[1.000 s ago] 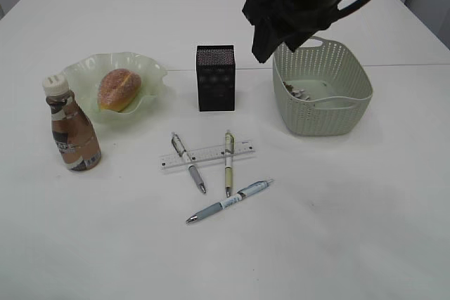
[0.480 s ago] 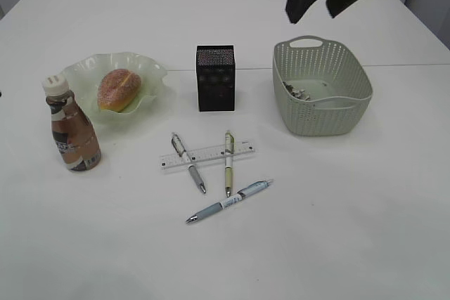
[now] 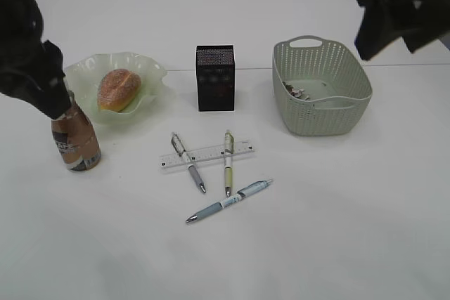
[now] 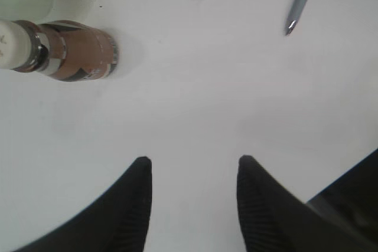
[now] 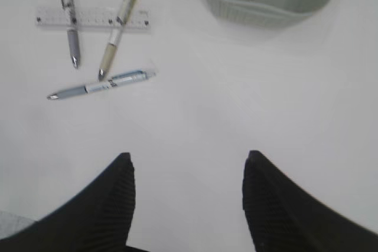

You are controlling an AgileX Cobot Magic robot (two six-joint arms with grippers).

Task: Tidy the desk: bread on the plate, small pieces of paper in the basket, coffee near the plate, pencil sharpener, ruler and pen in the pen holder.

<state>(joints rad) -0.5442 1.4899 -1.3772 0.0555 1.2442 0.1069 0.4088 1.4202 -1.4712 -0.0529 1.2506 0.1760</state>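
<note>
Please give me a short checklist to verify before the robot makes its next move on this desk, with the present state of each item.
1. Bread on the plate: ok.
2. Paper scraps in the basket: ok.
3. Coffee bottle upright near the plate: ok.
4. Three pens, grey, cream and blue, in the pen holder: not ok, all lie on the desk.
5. Ruler in the pen holder: not ok, it lies under two pens.
6. Left pincer and right pincer open and empty: ok.
</note>
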